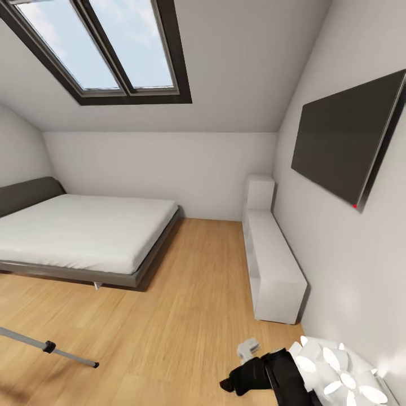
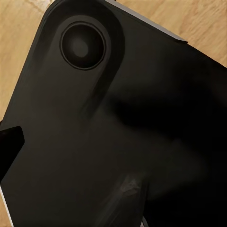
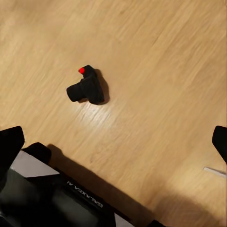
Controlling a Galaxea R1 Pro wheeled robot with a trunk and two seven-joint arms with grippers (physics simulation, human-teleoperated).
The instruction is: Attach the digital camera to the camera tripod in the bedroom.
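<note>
Room: an attic bedroom with a white sloped ceiling, and a dark-framed skylight [image 1: 107,48] in it that shows blue sky.
Floor: light wood floor [image 1: 186,316] runs from the far wall to the near edge of the head view.
Bed: a white bed [image 1: 84,231] on a grey frame stands at the left side of the floor, with its headboard against the left wall.
TV: a black TV [image 1: 347,141] is fixed on the right wall, and it has a small red light at its lower corner.
Shelf: a low white shelf [image 1: 273,265] stands along the foot of the right wall, with a taller white block at its far end.
Tripod: one silver leg of the camera tripod [image 1: 48,345] with a black joint and black foot lies across the lower left corner of the floor; the remaining parts are cut off by the picture edge.
Right arm: the right gripper [image 1: 248,349] hangs low over the floor near the right wall. In the right wrist view its two dark fingertips [image 3: 10,144] stand far apart, so the pincer is open and holds nothing.
Left arm: the left wrist view looks on a dark robot body part [image 2: 118,127]; the state of the left pincer I cannot tell.
Camera: the digital camera [image 3: 86,88] sits alone on the wood floor with its red button up, well apart from the right fingers.
</note>
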